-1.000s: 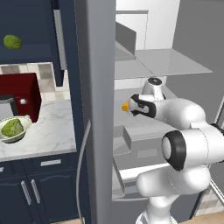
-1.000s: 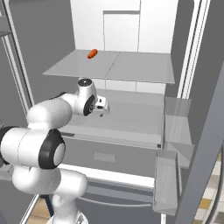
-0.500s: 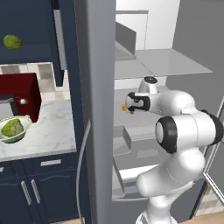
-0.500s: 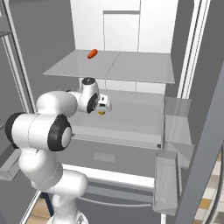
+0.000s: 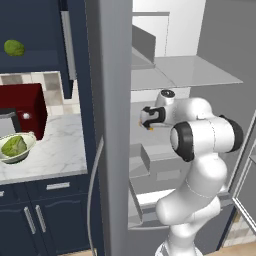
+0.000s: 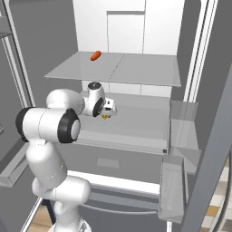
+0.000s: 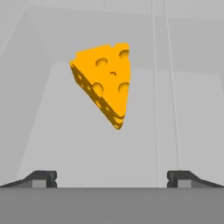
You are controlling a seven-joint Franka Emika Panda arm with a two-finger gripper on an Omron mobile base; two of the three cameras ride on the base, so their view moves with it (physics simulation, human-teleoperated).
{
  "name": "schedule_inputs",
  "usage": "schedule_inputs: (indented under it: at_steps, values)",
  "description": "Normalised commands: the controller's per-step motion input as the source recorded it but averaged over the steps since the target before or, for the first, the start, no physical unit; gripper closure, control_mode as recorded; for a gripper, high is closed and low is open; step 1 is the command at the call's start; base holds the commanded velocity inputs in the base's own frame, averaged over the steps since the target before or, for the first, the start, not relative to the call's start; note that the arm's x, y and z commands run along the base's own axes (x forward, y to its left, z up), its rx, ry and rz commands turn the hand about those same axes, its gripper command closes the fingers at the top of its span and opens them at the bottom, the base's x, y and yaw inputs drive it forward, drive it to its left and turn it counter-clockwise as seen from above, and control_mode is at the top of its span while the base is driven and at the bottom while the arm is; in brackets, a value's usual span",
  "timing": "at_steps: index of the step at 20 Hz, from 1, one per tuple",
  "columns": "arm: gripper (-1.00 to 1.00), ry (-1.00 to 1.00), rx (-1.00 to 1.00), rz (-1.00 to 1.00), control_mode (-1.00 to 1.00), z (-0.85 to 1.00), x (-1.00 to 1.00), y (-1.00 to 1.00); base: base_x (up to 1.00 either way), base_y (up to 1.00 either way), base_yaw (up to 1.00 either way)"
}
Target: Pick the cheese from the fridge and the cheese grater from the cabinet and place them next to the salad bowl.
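Early in the job: gripper [image 7: 112, 177] spread wide inside the fridge [image 6: 136, 68], cheese [image 7: 104, 83] ahead on the shelf, ungrasped; grater fetch pending; nothing beside the salad bowl [image 5: 15, 148] yet

In view: 1 cheese [image 7: 106, 83], 1 salad bowl [image 5: 16, 148], 1 fridge [image 5: 112, 125], 1 loose green lump [image 5: 14, 48], 1 red-orange carrot [image 6: 95, 55].

Matt greys, glossy white, one pitted orange wedge

The cheese [image 7: 105, 83] looks smooth and waxy, pocked with round holes; the fridge [image 6: 136, 68] shelves are flat matt pale grey, some glassy and translucent. The surface [image 5: 60, 150] is white veined marble with a soft sheen, the cabinet [image 5: 45, 35] matt navy with a brushed silver bar handle [image 5: 68, 45], the salad bowl [image 5: 17, 148] smooth pale cream.
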Motion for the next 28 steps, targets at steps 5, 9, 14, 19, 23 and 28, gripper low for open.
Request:
schedule_inputs:
  at_steps: [5, 9, 14, 19, 23, 28]
  values:
    - [-1.0, -0.02, 0.0, 0.0, -1.0, 0.0, 0.33, 0.0, 0.0, 0.0, 0.0]
    - [-1.0, -0.03, 0.0, 0.0, -1.0, -0.01, 0.38, 0.0, 0.0, 0.0, 0.0]
    - [-1.0, -0.04, 0.0, 0.0, -1.0, -0.09, 0.25, 0.0, 0.0, 0.0, 0.0]
    - [-1.0, -0.04, 0.0, 0.0, -1.0, -0.16, 0.27, 0.0, 0.0, 0.0, 0.0]
    - [-1.0, -0.03, 0.0, 0.0, -1.0, -0.14, 0.32, 0.0, 0.0, 0.0, 0.0]
    - [-1.0, 0.0, 0.0, 0.0, -1.0, -0.03, 0.14, 0.0, 0.0, 0.0, 0.0]
